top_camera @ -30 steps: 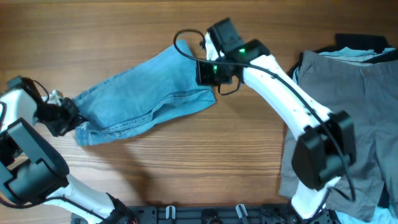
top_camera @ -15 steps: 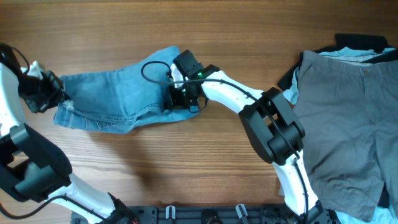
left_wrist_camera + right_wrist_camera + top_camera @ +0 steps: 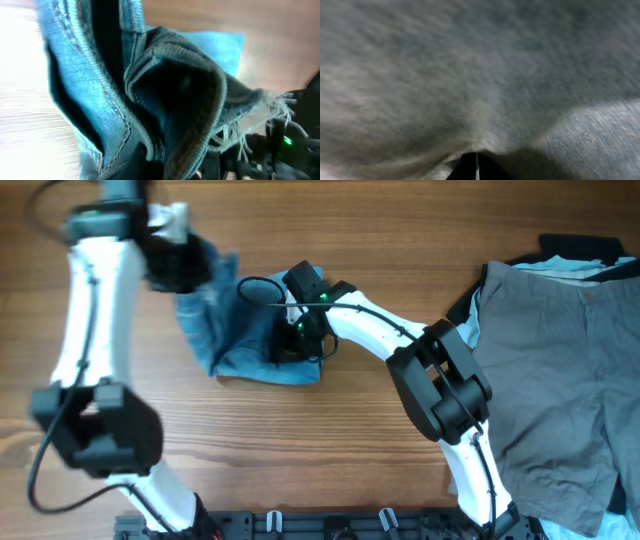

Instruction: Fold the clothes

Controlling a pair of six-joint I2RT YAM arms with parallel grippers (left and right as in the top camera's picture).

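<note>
On the tabletop (image 3: 400,230), left of centre | jeans (image 3: 235,345) are lying bunched | left fingers (image 3: 172,268) are gripping their raised end | right fingers (image 3: 292,345) are pressing into denim, clamped or not I cannot tell

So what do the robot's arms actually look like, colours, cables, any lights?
Both the left arm and right arm have smooth white tubular links joined by bulky black joint housings. A thin black cable loops by the right wrist, where a small green light glows.
</note>
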